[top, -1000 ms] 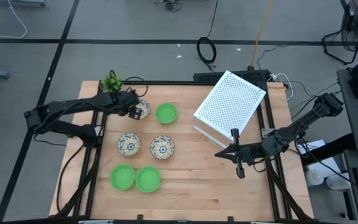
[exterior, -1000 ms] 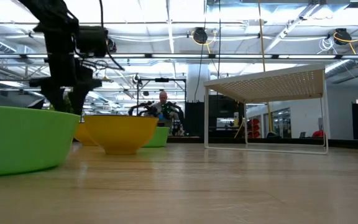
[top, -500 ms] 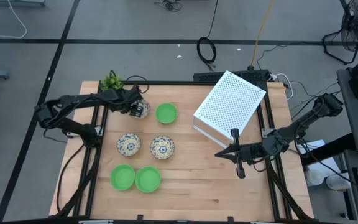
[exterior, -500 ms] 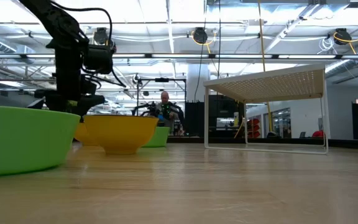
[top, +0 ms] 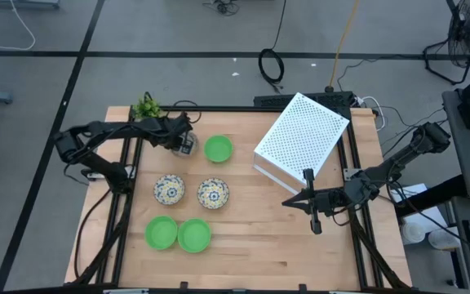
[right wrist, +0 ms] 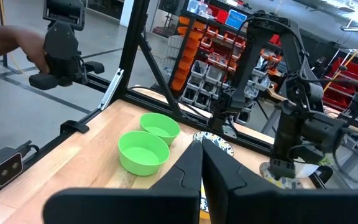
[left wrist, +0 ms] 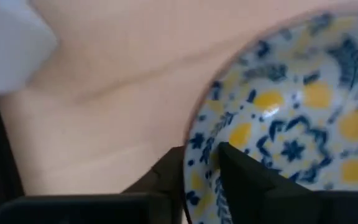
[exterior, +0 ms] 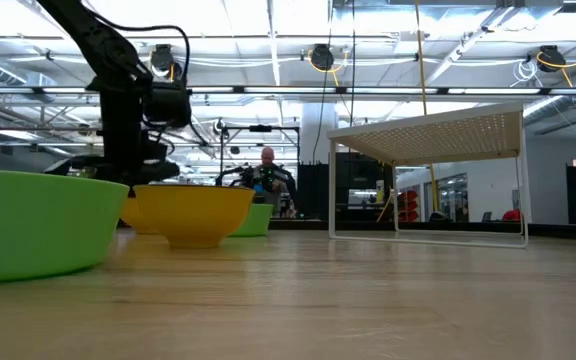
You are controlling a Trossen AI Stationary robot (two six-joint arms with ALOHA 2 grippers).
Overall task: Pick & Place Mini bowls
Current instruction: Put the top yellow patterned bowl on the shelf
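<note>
My left gripper [top: 183, 140] [left wrist: 197, 158] stands over the far-left floral mini bowl [top: 189, 148] [left wrist: 303, 118] and is closing on it; the bowl sits on the wooden table. A green mini bowl [top: 218, 149] sits to its right. Two more floral bowls [top: 169, 189] [top: 213, 193] sit mid-table, and two green ones [top: 161, 233] [top: 194, 235] lie nearer the front edge. My right gripper [top: 288, 202] [right wrist: 201, 162] hangs shut and empty above the table's right half. My left gripper is closing about the floral bowl's rim [left wrist: 199, 140], one finger [left wrist: 247, 180] inside the bowl and the other [left wrist: 163, 177] outside it. The fingers come from above, pointing steeply down. The bowl sits upright on the table.
A white perforated rack [top: 302, 139] stands at the back right. A small potted plant [top: 146, 107] sits at the far left corner, close behind my left gripper. Black frame rails [top: 129, 163] run along the table's sides. A person [exterior: 265, 165] shows in the room beyond.
My left gripper has come down onto the far-left floral bowl and shifted a little toward the table's right edge. The bowls have stayed where they were.
</note>
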